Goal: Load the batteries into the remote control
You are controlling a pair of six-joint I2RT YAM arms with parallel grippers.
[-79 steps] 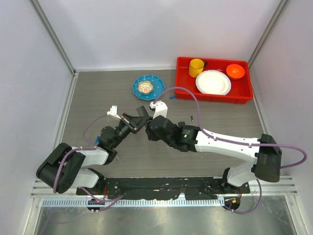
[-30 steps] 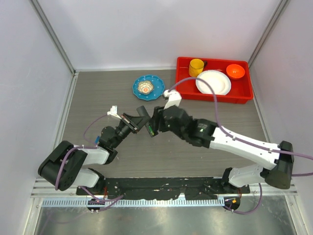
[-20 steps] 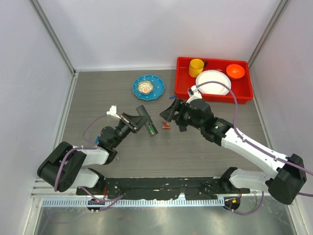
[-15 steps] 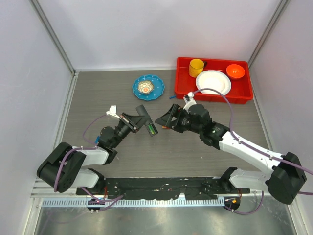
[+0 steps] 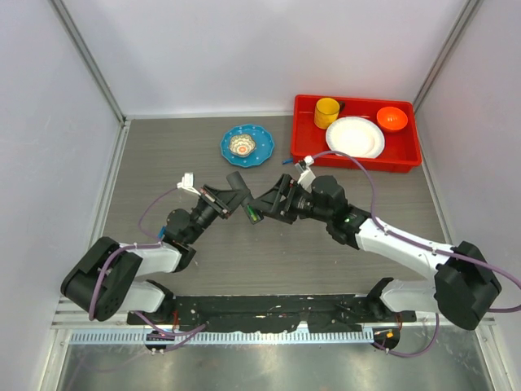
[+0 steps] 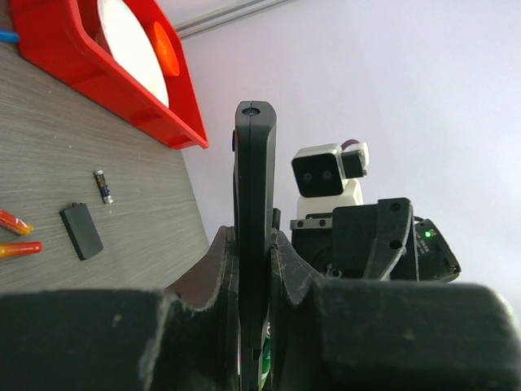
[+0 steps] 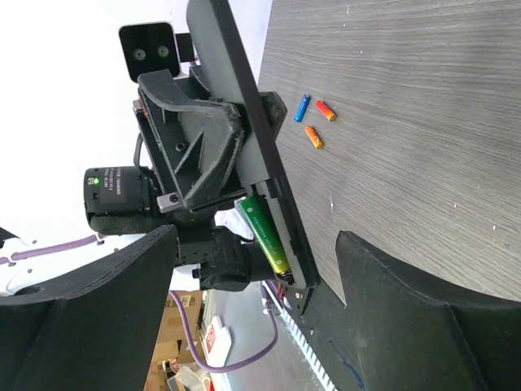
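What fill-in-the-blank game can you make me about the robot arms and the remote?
1. The left gripper grips the remote control, which is coloured ____.
2. The battery sitting in the remote control is ____.
3. The right gripper is ____.
4. The white plate lies in a ____ tray.
Missing words: black, green, open, red.

Counter (image 5: 163,163), grey wood-grain: red tray (image 5: 303,130) holding yellow cup (image 5: 326,112), white plate (image 5: 355,136), orange bowl (image 5: 391,118); blue plate (image 5: 229,147) with small dish (image 5: 242,145); flat black squarish piece (image 6: 81,231) lying apart.
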